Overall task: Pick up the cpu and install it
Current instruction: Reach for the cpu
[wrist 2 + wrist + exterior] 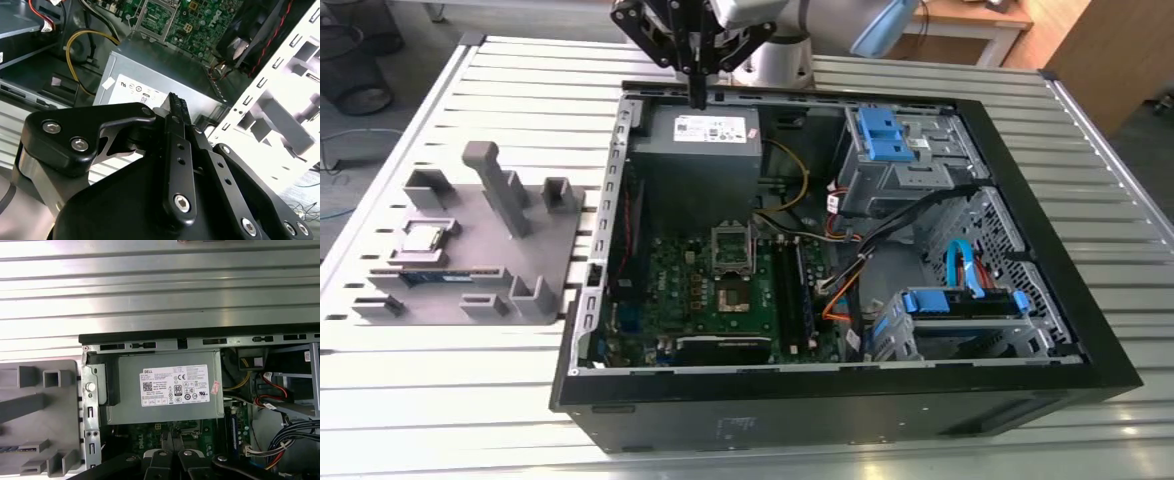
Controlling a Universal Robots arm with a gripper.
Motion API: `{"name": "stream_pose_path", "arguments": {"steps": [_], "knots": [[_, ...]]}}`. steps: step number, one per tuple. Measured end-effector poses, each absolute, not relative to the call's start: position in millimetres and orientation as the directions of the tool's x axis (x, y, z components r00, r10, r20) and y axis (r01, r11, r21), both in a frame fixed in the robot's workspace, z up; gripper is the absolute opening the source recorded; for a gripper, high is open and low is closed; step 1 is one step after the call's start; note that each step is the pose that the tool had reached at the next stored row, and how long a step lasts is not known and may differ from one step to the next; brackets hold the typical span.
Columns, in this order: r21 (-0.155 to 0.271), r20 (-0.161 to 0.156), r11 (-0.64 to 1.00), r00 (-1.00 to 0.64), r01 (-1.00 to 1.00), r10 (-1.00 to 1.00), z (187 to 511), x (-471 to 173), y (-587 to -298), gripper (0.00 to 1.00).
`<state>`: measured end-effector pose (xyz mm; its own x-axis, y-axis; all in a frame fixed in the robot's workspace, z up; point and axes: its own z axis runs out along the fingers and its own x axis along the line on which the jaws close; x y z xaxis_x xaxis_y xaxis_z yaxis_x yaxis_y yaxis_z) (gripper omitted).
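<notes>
The cpu (427, 237), a small shiny square chip, lies in a recess of the grey holder (520, 270) on the table, at the exterior view's left of the open computer case (854, 390). The empty socket (731, 248) sits in the middle of the green motherboard (680, 290); the second wrist view shows the socket (157, 22) too. My gripper (699, 98) hangs over the case's far edge, above the power supply, far from the cpu. Its black fingers (175, 107) are pressed together and shut, with nothing between them, as the gripper (173, 442) also appears in the first wrist view.
A grey power supply box (707, 135) with a white label fills the case's far corner. Blue drive brackets (887, 135) and cable bundles (907, 230) crowd the exterior view's right side. The holder has one tall post (487, 180). The slatted metal table (440, 370) surrounds everything.
</notes>
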<state>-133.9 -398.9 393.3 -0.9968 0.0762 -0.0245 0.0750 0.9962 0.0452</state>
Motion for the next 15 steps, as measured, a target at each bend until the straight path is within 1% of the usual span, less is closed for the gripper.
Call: {"name": "stream_pose_path", "arguments": {"steps": [15], "knots": [[0.045, -0.025, 0.996, -0.997, 0.075, 0.076, 393, -156, -399, 0.11]]}}
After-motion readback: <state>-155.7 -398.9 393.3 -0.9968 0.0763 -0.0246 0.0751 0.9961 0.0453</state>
